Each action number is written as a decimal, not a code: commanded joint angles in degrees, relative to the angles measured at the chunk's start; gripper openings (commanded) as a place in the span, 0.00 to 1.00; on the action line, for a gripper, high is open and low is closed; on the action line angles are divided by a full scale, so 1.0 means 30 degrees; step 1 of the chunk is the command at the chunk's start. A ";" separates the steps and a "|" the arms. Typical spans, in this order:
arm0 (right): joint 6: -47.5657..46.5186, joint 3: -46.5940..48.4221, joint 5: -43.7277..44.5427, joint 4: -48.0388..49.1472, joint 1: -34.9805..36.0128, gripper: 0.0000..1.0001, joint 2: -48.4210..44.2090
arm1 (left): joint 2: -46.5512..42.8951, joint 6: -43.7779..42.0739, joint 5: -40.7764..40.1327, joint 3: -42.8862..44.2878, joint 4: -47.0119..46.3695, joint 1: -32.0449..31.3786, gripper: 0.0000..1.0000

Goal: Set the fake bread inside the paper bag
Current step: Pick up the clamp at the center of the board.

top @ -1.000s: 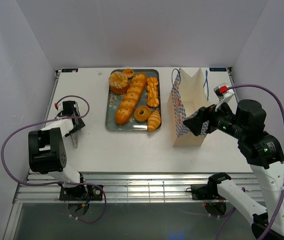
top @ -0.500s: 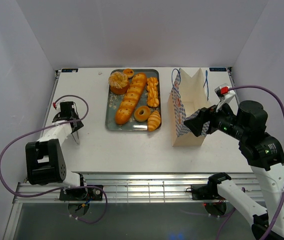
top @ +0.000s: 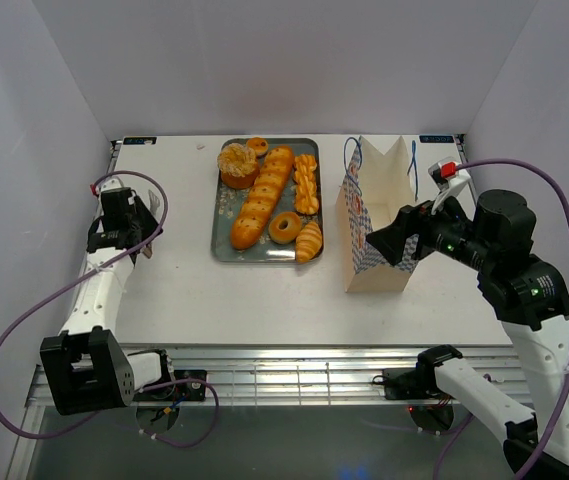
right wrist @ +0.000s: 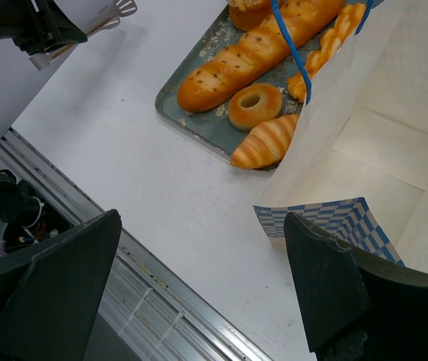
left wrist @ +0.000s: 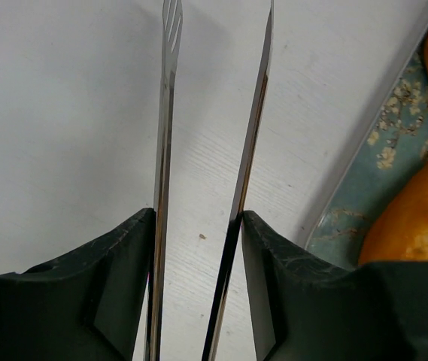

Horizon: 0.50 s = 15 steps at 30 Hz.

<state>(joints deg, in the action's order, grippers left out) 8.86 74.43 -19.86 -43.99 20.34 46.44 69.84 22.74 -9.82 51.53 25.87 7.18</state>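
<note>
The fake bread lies on a grey patterned tray (top: pixel 222 215): baguette (top: pixel 262 195), cupcake (top: pixel 237 165), twisted stick (top: pixel 307 183), donut (top: pixel 285 227), croissant (top: pixel 309 241) and small tart (top: pixel 257 146). The paper bag (top: pixel 379 215) stands upright and open just right of the tray. My left gripper (top: pixel 134 235) is left of the tray, shut on metal tongs (left wrist: pixel 167 113) whose arms stand apart and empty over the table. My right gripper (top: pixel 384 245) is open and empty at the bag's near side. The right wrist view looks into the empty bag (right wrist: pixel 379 143).
The tray edge (left wrist: pixel 364 195) and an orange bread piece (left wrist: pixel 417 218) show at the right of the left wrist view. The table's near edge with its metal rails (right wrist: pixel 146 293) lies below my right gripper. White walls enclose the table.
My left arm has risen, carrying the tongs and turning them toward the tray. My right gripper has barely moved.
</note>
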 commanded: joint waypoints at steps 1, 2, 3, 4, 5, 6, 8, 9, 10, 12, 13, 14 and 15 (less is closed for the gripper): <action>0.0209 0.0823 -0.0266 0.0219 0.0105 0.95 0.0224 | -0.1072 0.0270 0.1720 0.0783 0.0606 0.0039 0.59; 0.0210 0.0852 -0.0237 0.0219 0.0076 0.94 0.0312 | -0.1161 0.0387 0.2244 0.0841 0.0635 0.0067 0.58; 0.0239 0.0882 -0.0178 0.0219 0.0076 0.94 0.0342 | -0.1220 0.0446 0.2510 0.0900 0.0722 0.0068 0.58; 0.0239 0.0911 -0.0149 0.0219 0.0076 0.94 0.0371 | -0.1250 0.0505 0.2774 0.1045 0.0781 0.0039 0.57; 0.0268 0.0911 -0.0120 0.0190 0.0076 0.94 0.0429 | -0.1279 0.0563 0.3154 0.1105 0.0840 0.0067 0.57; 0.0239 0.0911 -0.0003 0.0219 0.0076 0.94 0.0459 | -0.1308 0.0680 0.3245 0.1105 0.0811 0.0039 0.57; 0.0268 0.0853 0.0115 0.0248 0.0076 0.94 0.0576 | -0.1163 0.0681 0.3594 0.1164 0.0840 0.0067 0.56; 0.0297 0.0824 0.0144 0.0219 0.0105 0.94 0.0605 | -0.1075 0.0681 0.3945 0.1135 0.0811 0.0039 0.56; 0.0327 0.0794 0.0115 0.0248 0.0076 0.94 0.0664 | -0.0929 0.0652 0.3949 0.1106 0.0782 0.0038 0.56; 0.0414 0.0707 0.0086 0.0307 0.0076 0.95 0.0752 | -0.0373 0.0681 0.3949 0.1018 0.0723 0.0009 0.56; 0.0444 0.0648 0.0028 0.0365 0.0076 0.95 0.0781 | -0.0197 0.0652 0.3978 0.1046 0.0636 0.0009 0.56; 0.0502 0.0590 0.0027 0.0423 0.0076 0.95 0.0752 | 0.0037 0.0652 0.3862 0.1018 0.0490 -0.0078 0.56; 0.0532 0.0531 0.0056 0.0453 0.0076 0.95 0.0781 | 0.0155 0.0623 0.3571 0.1017 0.0112 -0.0195 0.56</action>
<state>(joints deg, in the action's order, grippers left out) 9.89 74.59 -19.64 -43.97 20.34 48.75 69.58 24.47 0.38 52.88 28.18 7.11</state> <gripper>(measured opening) 0.944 0.559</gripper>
